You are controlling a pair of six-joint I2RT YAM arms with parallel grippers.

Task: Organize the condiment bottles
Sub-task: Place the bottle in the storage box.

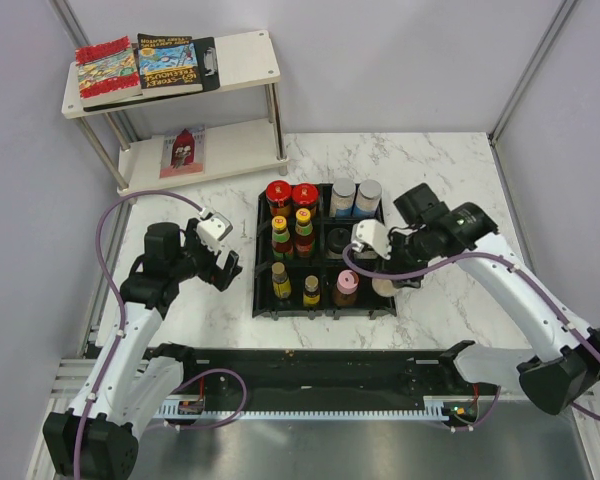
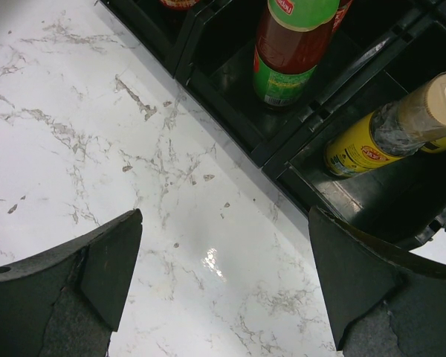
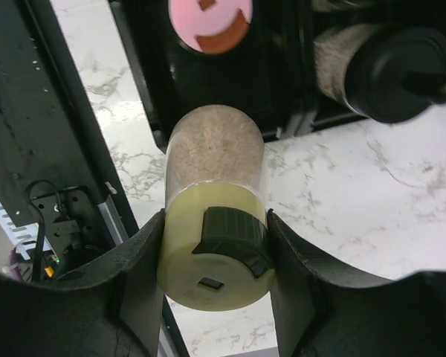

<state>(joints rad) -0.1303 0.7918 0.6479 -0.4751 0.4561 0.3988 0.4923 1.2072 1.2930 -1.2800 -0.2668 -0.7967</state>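
Several condiment bottles stand in the black tray (image 1: 263,262): two red-capped jars (image 1: 291,194), two silver-capped jars (image 1: 355,192), small sauce bottles (image 1: 292,235), yellow bottles (image 1: 281,282) and a pink-capped jar (image 1: 346,289). My right gripper (image 1: 385,272) is shut on a cream-capped spice jar (image 3: 214,245) and holds it over the tray's front right corner. The right wrist view also shows the pink cap (image 3: 209,21) and a black-capped jar (image 3: 398,71). My left gripper (image 1: 224,267) is open and empty over bare marble left of the tray (image 2: 224,223). A yellow-capped red sauce bottle (image 2: 291,48) and a cream-capped yellow bottle (image 2: 390,134) stand ahead of it.
A white two-level shelf (image 1: 242,52) at the back left carries colourful books (image 1: 140,66), with another book (image 1: 183,150) on its lower level. A black rail (image 1: 310,368) runs along the table's near edge. Grey walls close in both sides.
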